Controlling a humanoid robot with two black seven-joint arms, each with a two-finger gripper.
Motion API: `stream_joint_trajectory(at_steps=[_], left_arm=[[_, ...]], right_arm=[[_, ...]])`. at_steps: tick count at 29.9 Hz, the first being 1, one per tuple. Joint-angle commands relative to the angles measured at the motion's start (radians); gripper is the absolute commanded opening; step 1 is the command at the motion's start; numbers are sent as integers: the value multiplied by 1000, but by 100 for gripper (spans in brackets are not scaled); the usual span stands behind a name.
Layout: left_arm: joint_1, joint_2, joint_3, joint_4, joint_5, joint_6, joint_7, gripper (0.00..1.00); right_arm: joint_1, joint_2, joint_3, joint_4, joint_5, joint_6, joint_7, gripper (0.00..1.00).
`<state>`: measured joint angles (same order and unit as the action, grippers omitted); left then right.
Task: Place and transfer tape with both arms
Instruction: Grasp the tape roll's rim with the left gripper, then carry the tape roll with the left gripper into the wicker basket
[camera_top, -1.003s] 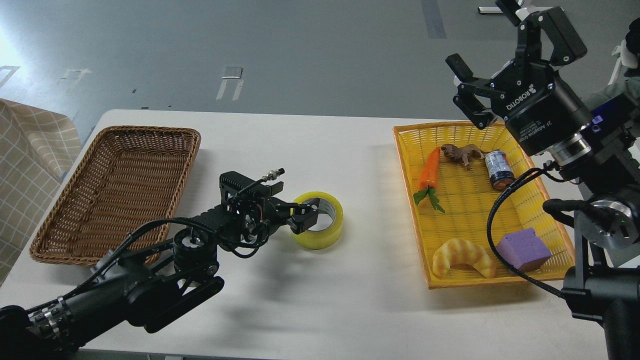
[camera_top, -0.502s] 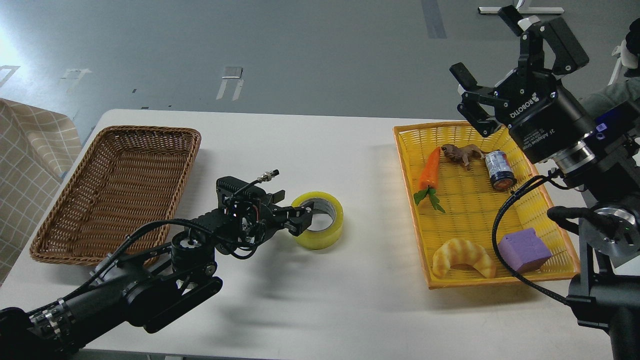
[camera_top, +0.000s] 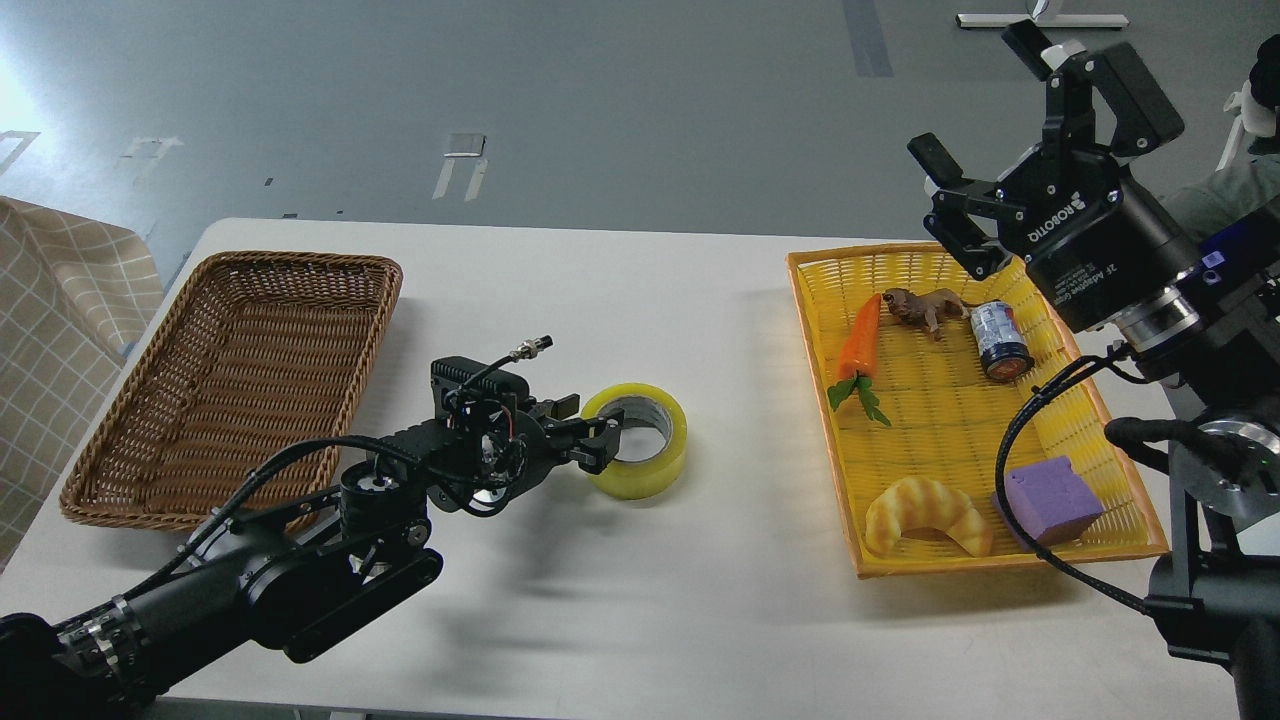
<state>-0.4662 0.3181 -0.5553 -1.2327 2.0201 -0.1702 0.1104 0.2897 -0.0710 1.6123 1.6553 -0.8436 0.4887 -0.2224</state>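
The yellow tape roll (camera_top: 650, 462) lies flat on the white table (camera_top: 640, 300), near the middle. My left gripper (camera_top: 590, 428) reaches in from the left, low over the table. Its fingers stand apart at the roll's left rim, and one fingertip (camera_top: 603, 447) overlaps the rim. The tape rests on the table. My right gripper (camera_top: 975, 95) is open and empty, raised high above the far end of the yellow basket (camera_top: 815, 340).
A brown wicker basket (camera_top: 240, 380) stands at the left. The yellow basket at the right holds a carrot (camera_top: 860, 340), a small toy animal (camera_top: 920, 305), a can (camera_top: 998, 338), a croissant (camera_top: 925, 512) and a purple block (camera_top: 1050, 498). A checked cloth (camera_top: 60, 310) hangs at the far left.
My left gripper has moved down a little at the ring's left rim. The tape has stayed put. My right gripper has moved slightly right and down.
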Motion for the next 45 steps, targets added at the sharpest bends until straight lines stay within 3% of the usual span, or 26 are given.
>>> stream_joint_trajectory(at_steps=[1,3,8,16,27,35,40,45], left_arm=[[0,1,0,-1,0,-2,0,44],[-2,1,0,1,2,-2,0,44],[-11,-1,0,1,-1,-5,0,26],[-12,2,0,-1,0,-5,0,16],[-31,4,-5,-13,2,-5,5,16],[-136,13,-3,-16,0,-9,2,16],[-232,96,-5,-16,-18,-45,-23,16],[-305,254,-11,-40,-89,-46,-52,17]], right_arm=[[-9,-1,0,0,0,0,0,100],[-10,-1,0,0,0,0,0,100],[-10,-1,0,0,0,0,0,100],[-10,0,0,0,1,0,0,100],[-27,5,-2,1,1,0,0,100],[-24,7,-2,1,1,0,0,100],[-24,7,-2,0,1,0,0,100],[-17,7,-2,0,1,0,0,100]])
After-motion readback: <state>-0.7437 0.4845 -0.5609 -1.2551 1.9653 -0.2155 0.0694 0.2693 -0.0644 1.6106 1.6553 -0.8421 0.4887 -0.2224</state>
